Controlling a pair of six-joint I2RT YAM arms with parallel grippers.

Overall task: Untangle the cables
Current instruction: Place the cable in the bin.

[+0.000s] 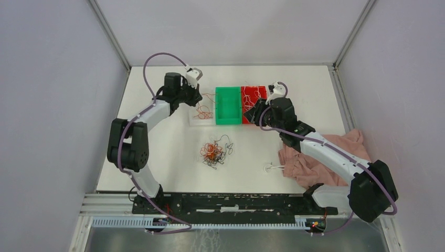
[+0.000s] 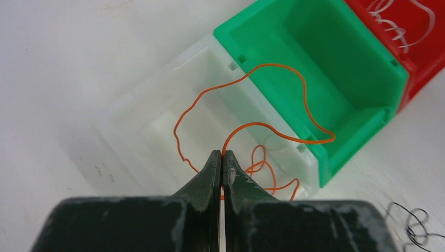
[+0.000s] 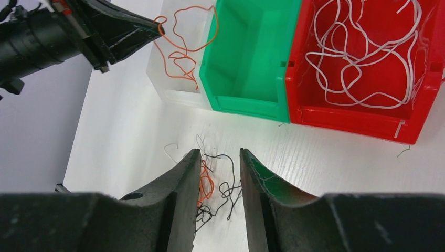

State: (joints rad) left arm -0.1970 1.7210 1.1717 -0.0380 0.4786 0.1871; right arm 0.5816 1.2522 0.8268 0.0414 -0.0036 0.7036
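My left gripper [image 2: 222,153] is shut on a thin orange cable [image 2: 273,65] just above the clear bin [image 2: 152,79]. The cable loops up over the green bin's [image 2: 362,58] rim, and more orange cables lie in the clear bin. A small tangle of orange, black and white cables [image 1: 212,153] lies mid-table. My right gripper [image 3: 220,152] hangs open in front of the bins with nothing between its fingers; the tangle [image 3: 218,184] shows far below the gap. White cables [image 3: 362,52] fill the red bin [image 3: 357,121].
The three bins stand side by side at the back: clear [image 1: 195,123], green [image 1: 227,119], red [image 1: 244,116]. A pink cloth [image 1: 325,157] lies under the right arm, with one loose white cable [image 1: 272,168] at its left edge. Side walls enclose the table.
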